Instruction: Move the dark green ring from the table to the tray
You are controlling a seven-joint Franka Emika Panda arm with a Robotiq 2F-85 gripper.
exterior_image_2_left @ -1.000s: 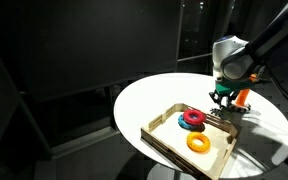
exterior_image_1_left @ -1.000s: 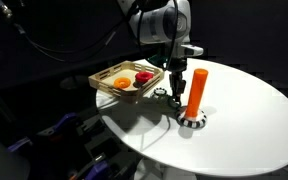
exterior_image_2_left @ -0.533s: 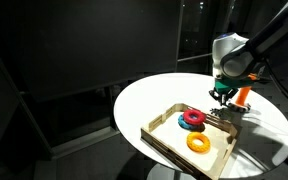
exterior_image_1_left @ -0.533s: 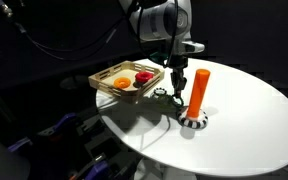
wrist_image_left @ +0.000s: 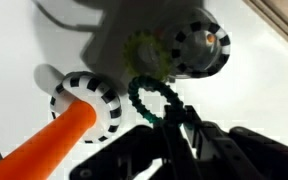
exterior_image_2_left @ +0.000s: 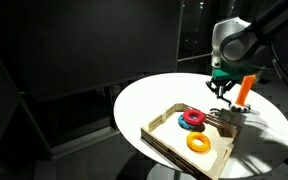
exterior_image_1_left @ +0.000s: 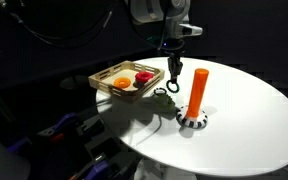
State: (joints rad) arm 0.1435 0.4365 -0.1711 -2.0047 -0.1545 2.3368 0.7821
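**A:** ok what's the layout here? biggest stuff first pls

**B:** The round white table (exterior_image_1_left: pixel 254 105) fills the lower right of an exterior view, and everything around it is black. The robot arm (exterior_image_1_left: pixel 159 12) drops in from the top centre. The wooden tray (exterior_image_1_left: pixel 100 79) sits at the table's left edge in that shot, and in an exterior view (exterior_image_2_left: pixel 169 147) it's bottom centre. An orange peg (exterior_image_1_left: pixel 198 90) stands upright on a black-and-white checkered base (exterior_image_1_left: pixel 192 122), a bit right of the tray, about mid-frame. The gripper (exterior_image_1_left: pixel 174 82) hangs fingers-down in the gap between the tray's right corner and the peg, just beside the peg.

**A:** and the rings? is the green one in yet?

**B:** nope. The tray holds a red ring (exterior_image_2_left: pixel 193 117) with a blue bit (exterior_image_2_left: pixel 185 124) peeking out under it, plus an orange ring (exterior_image_2_left: pixel 198 143) nearer the front. The dark green ring (wrist_image_left: pixel 152 100) is dead centre in the wrist view. Its lower edge is pinched between the dark fingers (wrist_image_left: pixel 199 135), with the jaws closed down nearly all the way onto it. Behind it there's white tabletop, a yellow-green gear-like piece and another checkered base, with the peg's base off to the left. So it's in the gripper's grip, next to the tray and not inside it. It's small in an exterior view but clear enough for me to pick out, hanging below the fingers.
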